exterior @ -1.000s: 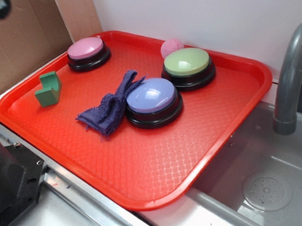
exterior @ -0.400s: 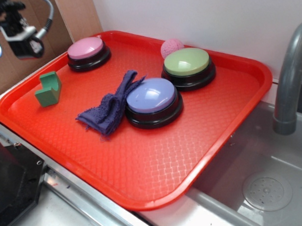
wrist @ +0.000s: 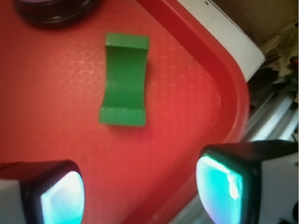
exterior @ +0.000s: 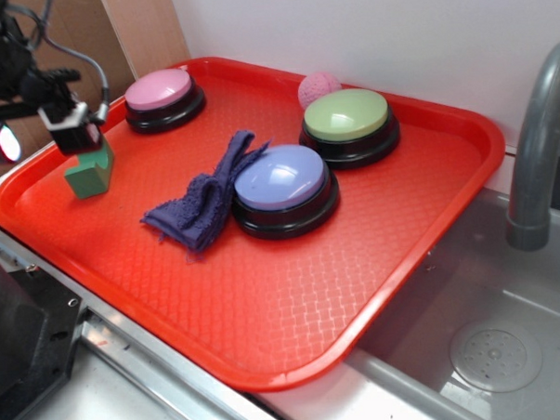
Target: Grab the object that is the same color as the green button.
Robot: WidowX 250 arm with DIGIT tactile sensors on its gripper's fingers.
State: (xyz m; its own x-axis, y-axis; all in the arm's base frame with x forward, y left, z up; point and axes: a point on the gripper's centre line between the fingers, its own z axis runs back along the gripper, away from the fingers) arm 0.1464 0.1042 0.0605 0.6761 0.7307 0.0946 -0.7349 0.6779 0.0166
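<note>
Gripper point(exterior: 72, 126) is hovering w/ jaws spread wide, nothing btwn them. Wrist view: both fingertips point(wrist: 56, 196) showing at bottom edge, gap btwn them empty, green block point(wrist: 124, 86) lying ahead of that gap, not inside it. So arm is lining up, prob. needing to shift fwd and drop before closing.

Block point(exterior: 90, 172) is sitting near the tray's left rim, apart from everything else, so approach looks unobstructed.

Red tray point(exterior: 294, 312) is holding everything:
- green button point(exterior: 346, 114) at back right, the colour ref.
- pink ball point(exterior: 318, 87) just behind it
- lavender button point(exterior: 281, 179) mid-tray, purple cloth point(exterior: 205, 199) touching its left side
- pink button point(exterior: 160, 90) at back left

Sink point(exterior: 491, 350) and faucet point(exterior: 537, 143) to the right, outside the tray.
</note>
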